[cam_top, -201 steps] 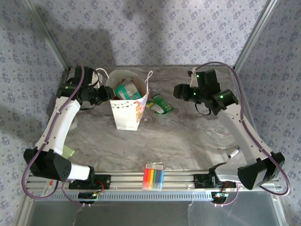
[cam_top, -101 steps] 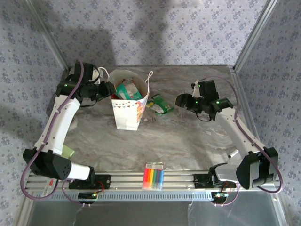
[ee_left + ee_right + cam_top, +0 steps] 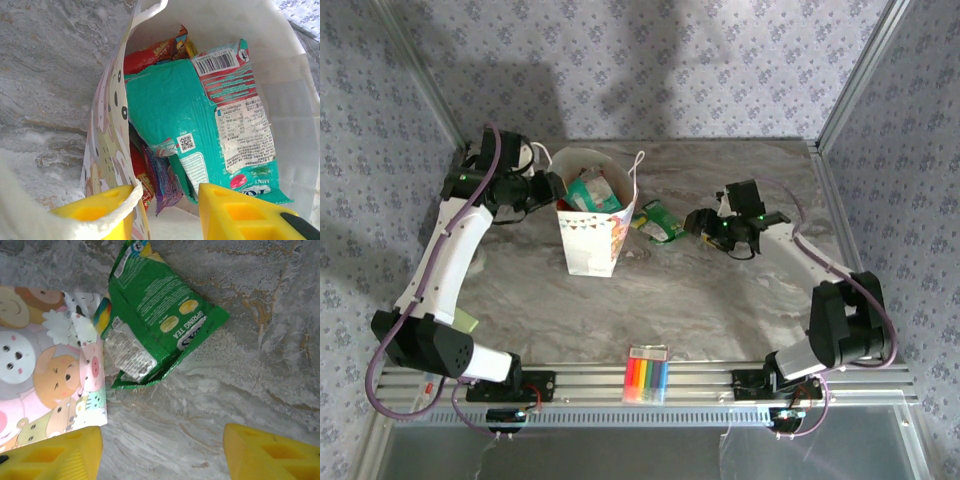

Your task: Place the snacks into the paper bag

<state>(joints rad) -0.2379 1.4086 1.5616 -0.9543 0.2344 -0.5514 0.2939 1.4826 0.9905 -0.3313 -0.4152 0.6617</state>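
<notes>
One snack remains outside: the green packet (image 3: 660,222) lies flat on the tabletop (image 3: 720,300); it is just right of the paper bag (image 3: 592,245).
Right hand (image 3: 698,222) hovers beside it, fingers wide apart, empty; next, I judge, it must lower over the crinkly foil and pinch; left hand (image 3: 552,190), part open, straddles the bag's rim, clamping nothing; the teal packet (image 3: 170,105) sits inside.

**Desk:** How many snack packets?
**Photographer:** Five: one teal (image 3: 195,115), one red (image 3: 145,56), one orange (image 3: 185,46), one purple (image 3: 164,184), one green (image 3: 156,325).
**Desk:** And besides?
**Photographer:** One white paper bag (image 3: 588,248) and one rainbow-striped marker pack (image 3: 647,376) on one marbled worktop (image 3: 720,300).
</notes>
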